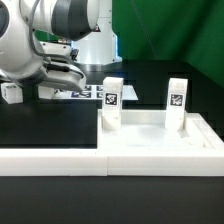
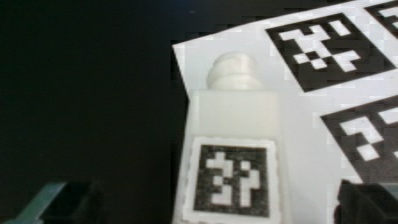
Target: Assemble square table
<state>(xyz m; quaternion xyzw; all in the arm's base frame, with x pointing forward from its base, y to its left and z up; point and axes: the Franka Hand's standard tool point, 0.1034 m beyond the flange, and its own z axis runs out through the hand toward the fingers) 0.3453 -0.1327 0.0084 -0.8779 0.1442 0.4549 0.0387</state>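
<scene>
The gripper (image 2: pixel 210 205) is wide open and holds nothing. Only the wrist view clearly shows what is under it. A white leg (image 2: pixel 231 140) lies flat between the two fingers (image 2: pixel 50 205), with a gap on each side. The leg's round tip lies over the edge of the marker board (image 2: pixel 294 95).

In the exterior view the gripper (image 1: pixel 58 85) hides part of that leg. This view shows more of the table. A second leg (image 1: pixel 12 92) sits at nine o'clock from the gripper. The table top (image 1: pixel 160 135) lies at four o'clock. A left standing leg (image 1: pixel 112 100) and a right standing leg (image 1: pixel 177 100) stand upright on it.
</scene>
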